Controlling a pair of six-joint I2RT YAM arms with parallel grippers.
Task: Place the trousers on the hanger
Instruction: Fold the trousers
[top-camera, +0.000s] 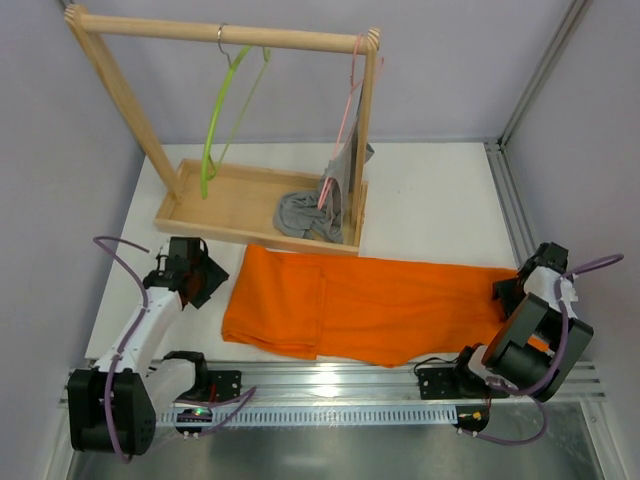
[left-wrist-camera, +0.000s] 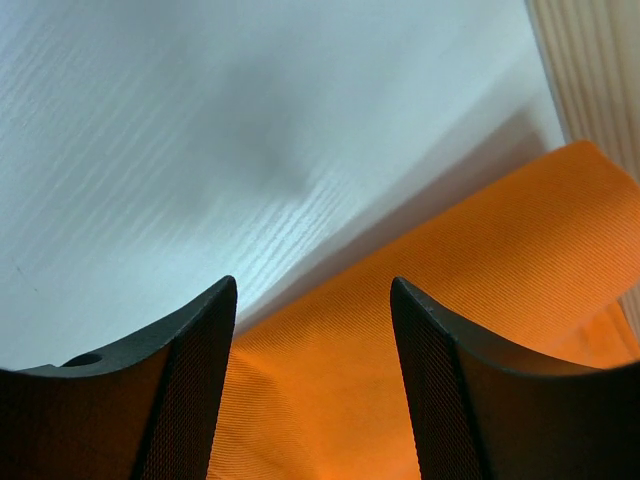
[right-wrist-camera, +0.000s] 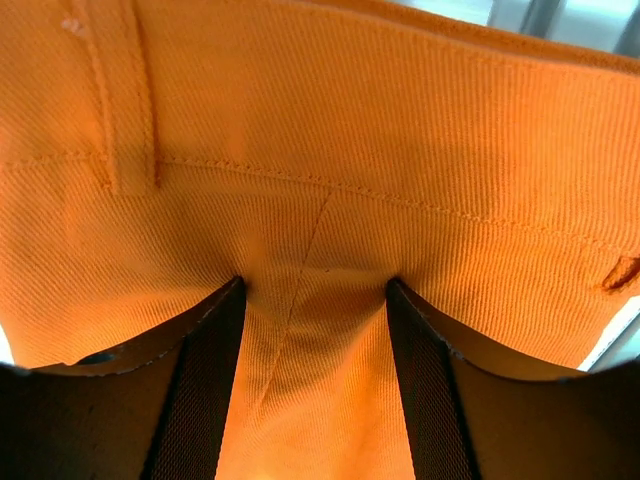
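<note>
At right wrist: trousers' (right-wrist-camera: 480, 200) belt loop (right-wrist-camera: 125, 90)

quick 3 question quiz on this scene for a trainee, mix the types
1. True or false: the trousers already hang on the green hanger.
2. What does the pink hanger carry? A) grey garment B) trousers C) nothing
3. Fill in: both hangers hook over the wooden ____.

Key: 1 false, they lie flat on the table; 2 A; 3 rail.
</note>
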